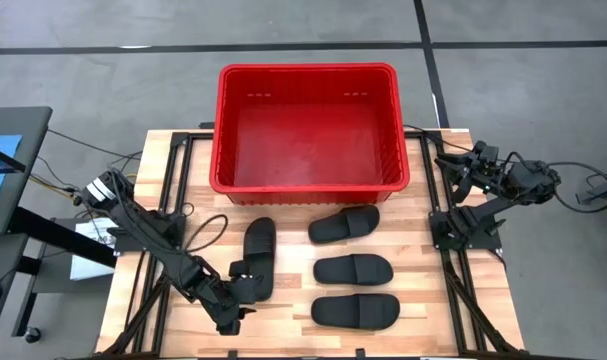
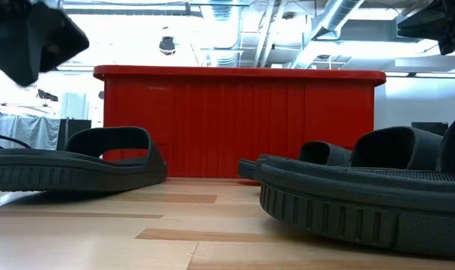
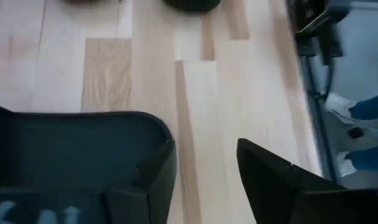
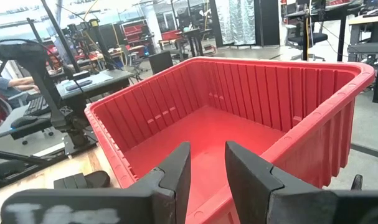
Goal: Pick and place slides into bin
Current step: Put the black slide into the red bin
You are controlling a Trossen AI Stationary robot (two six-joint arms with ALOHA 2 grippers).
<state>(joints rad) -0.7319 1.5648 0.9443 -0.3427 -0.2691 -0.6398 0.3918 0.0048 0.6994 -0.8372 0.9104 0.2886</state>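
A: From above?
B: The red bin (image 1: 308, 125) sits empty at the table's (image 1: 423, 300) far edge; four black slides (image 1: 354, 269) lie in front of it. The left gripper (image 1: 245, 292) is at the leftmost slide (image 1: 258, 256) — jaws apart.

A: Table level?
B: Slides (image 2: 77, 161) in front, bin (image 2: 238, 124) behind.

A: Wrists?
B: Right gripper (image 4: 207, 165) — slightly parted — faces the bin (image 4: 251, 118).

Both arms are dark, jointed, with black cables trailing; the right gripper (image 4: 207, 171) has angular matte-black fingers.
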